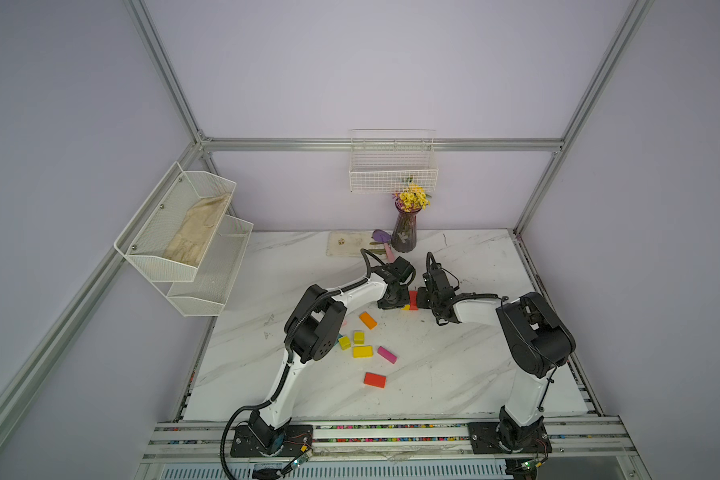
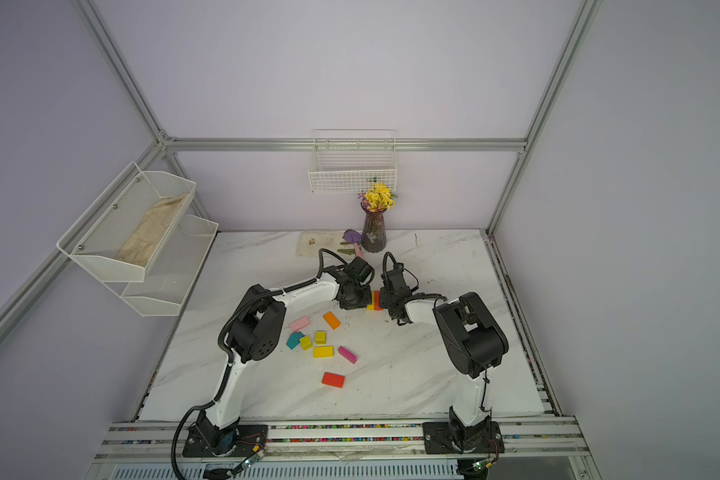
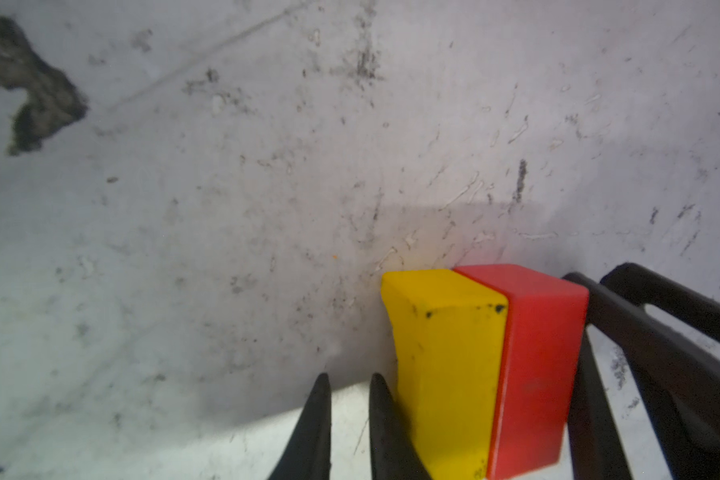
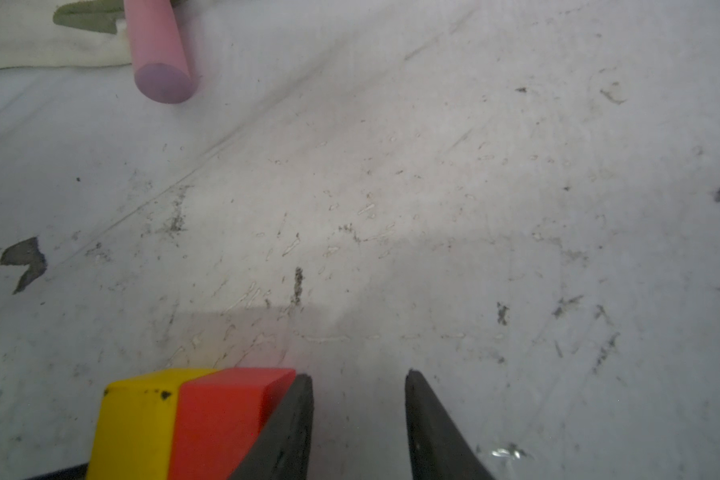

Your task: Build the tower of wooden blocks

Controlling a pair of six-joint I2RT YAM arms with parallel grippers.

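Note:
A yellow block (image 3: 449, 365) and a red block (image 3: 537, 365) stand pressed side by side on the marble table (image 1: 454, 365), between my two grippers; in a top view they show as red (image 1: 413, 298) and yellow (image 1: 406, 308). My left gripper (image 3: 349, 380) is shut on nothing, with one finger against the yellow block's outer side. My right gripper (image 4: 357, 374) is open and empty, one finger (image 4: 292, 415) against the red block (image 4: 217, 419). Loose wood blocks lie nearer the front: orange (image 1: 367, 320), two yellow cubes (image 1: 358, 336), a yellow brick (image 1: 362, 351), magenta (image 1: 387, 354), red (image 1: 375, 380), pink (image 2: 299, 323), teal (image 2: 294, 340).
A purple vase of yellow flowers (image 1: 404, 235) stands at the back, just behind both wrists. A pink cylinder (image 4: 159, 45) lies on a white mat (image 1: 348, 244) beside it. A wire basket (image 1: 393, 166) hangs on the back wall and a mesh rack (image 1: 184, 232) on the left wall.

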